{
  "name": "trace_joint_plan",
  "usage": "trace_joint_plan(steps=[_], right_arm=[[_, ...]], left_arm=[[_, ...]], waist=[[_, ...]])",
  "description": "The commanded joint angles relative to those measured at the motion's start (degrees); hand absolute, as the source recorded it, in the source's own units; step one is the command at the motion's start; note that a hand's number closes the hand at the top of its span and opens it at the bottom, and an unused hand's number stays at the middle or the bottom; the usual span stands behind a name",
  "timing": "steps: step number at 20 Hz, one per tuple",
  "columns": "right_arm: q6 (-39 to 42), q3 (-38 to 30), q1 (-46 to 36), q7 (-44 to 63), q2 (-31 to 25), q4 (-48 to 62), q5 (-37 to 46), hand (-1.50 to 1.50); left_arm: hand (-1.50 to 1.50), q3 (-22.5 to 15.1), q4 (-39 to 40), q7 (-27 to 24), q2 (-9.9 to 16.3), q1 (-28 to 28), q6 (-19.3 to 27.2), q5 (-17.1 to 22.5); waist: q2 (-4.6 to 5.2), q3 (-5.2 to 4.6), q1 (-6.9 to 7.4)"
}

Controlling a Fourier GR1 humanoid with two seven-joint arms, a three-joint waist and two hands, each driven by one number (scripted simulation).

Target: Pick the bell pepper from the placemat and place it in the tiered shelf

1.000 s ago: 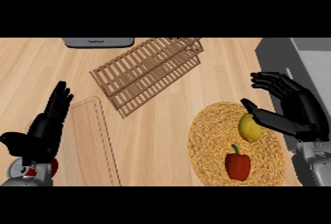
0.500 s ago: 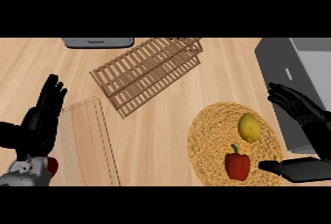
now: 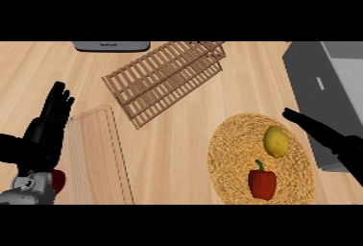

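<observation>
left hand (image 3: 48, 129) open, resting at left edge, same as before | tiered shelf (image 3: 166, 77) lies flat mid-worktop | bell pepper (image 3: 262, 182) on placemat (image 3: 234, 158), untouched, lemon (image 3: 276, 141) just beside it | your right hand (image 3: 322, 134) has pulled back toward the right edge, fingers straight, holding nothing; re-approach past lemon
</observation>
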Motion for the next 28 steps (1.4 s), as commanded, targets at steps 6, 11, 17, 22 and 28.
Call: trace_joint_plan(steps=[6, 11, 17, 22, 28], right_arm=[[3.73, 17.59, -12.42, 28.92, 3.55, -2.79, 12.67, -1.5], [5.55, 23.65, -14.48, 30.79, 5.88, 1.8, 19.92, -1.5], [7.38, 29.16, -11.76, 31.6, 3.23, 8.28, 25.93, -1.5], [7.12, 27.41, -11.35, 32.6, 7.55, 8.24, 28.56, -1.5], [7.07, 26.16, -9.2, 24.91, 11.88, 14.62, 34.09, -1.5]], left_arm=[[0.0, -1.38, -1.59, -0.46, -1.36, 1.26, -0.4, -1.19], [0.0, -1.15, -0.35, 1.48, -2.39, -2.36, 1.42, -2.78], [0.0, 2.35, 0.83, -0.36, -0.02, -1.3, -1.67, -0.13], [0.0, 2.79, 3.33, -1.55, -1.71, -1.5, -1.91, -0.48], [0.0, 2.04, 3.61, 0.44, -3.06, -3.08, -1.52, -3.15]], waist=[[0.26, 0.13, 1.14], [0.23, 0.2, 0.33], [0.23, 0.19, 0.13], [0.24, 0.24, -0.29], [0.3, 0.27, -0.14]])
